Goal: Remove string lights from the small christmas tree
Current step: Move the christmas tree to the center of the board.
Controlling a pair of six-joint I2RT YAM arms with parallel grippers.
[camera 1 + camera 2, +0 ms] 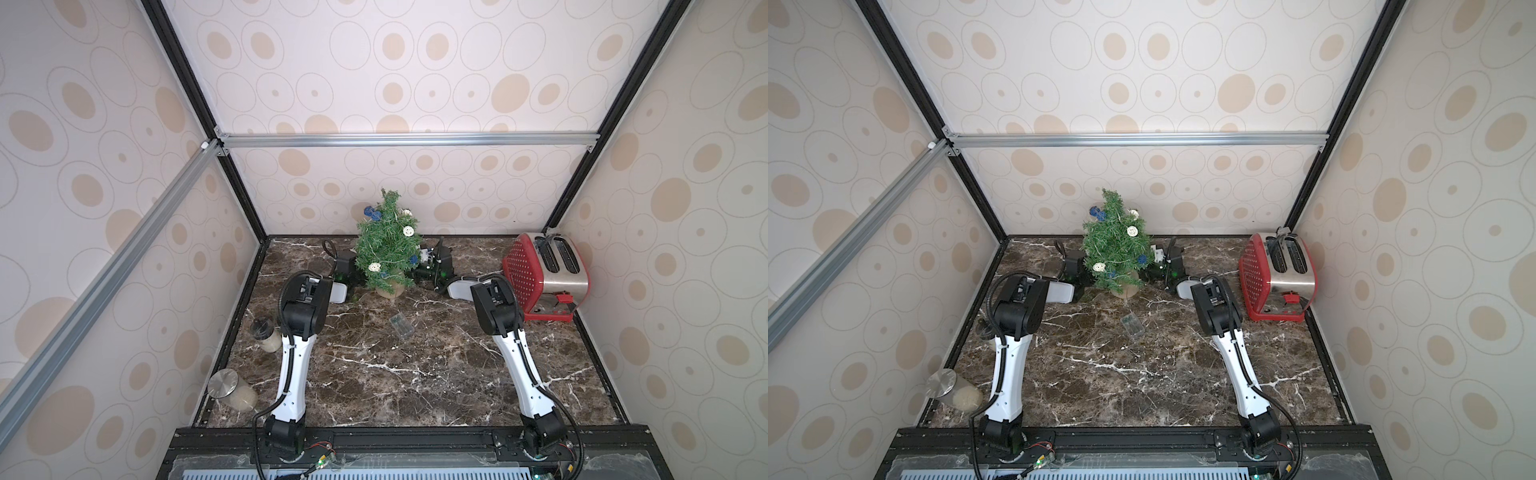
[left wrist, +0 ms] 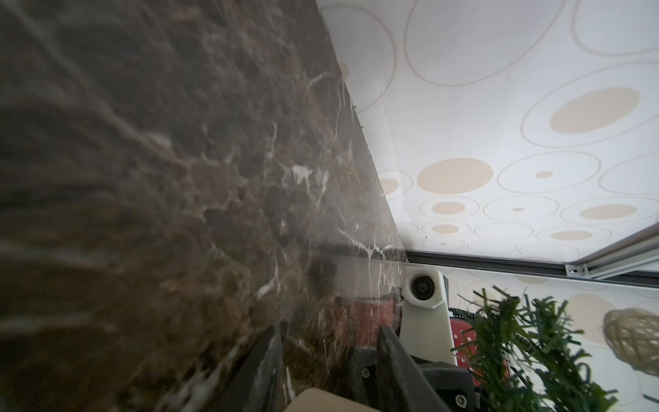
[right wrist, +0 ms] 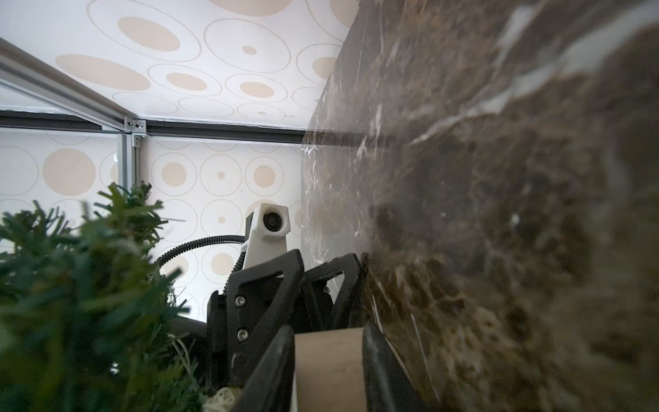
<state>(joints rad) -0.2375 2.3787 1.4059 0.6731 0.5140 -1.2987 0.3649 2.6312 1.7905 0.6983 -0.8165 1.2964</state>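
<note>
Closest to the right wrist camera is the right gripper (image 3: 328, 330), its black fingers (image 3: 271, 371) clamped on either side of the tan pot base (image 3: 328, 371) of the small christmas tree (image 3: 82, 285), the pot filling the gap between them. Across the pot sits the left gripper (image 2: 330, 331). Its wrist view shows its fingers (image 2: 265, 364) straddling the same pot base (image 2: 321, 401), but whether they press on it or stand just off it cannot be told. In both top views the tree (image 1: 388, 245) (image 1: 1117, 245) stands upright on the dark marble table (image 1: 374, 374), between the two wrists. String lights (image 1: 409, 230) are wound around its branches: cream wicker balls on the right arm's side and low in front, blue ones near the top on the left arm's side and low toward the right. Their clear battery box (image 1: 401, 325) lies flat on the table in front of the tree, apart from the pot. A red toaster (image 1: 544, 278) stands well to the tree's right. A dark-lidded jar (image 1: 266, 332) and a metal-lidded jar (image 1: 232, 390) sit well to its left, nearer the robot's base.
</note>
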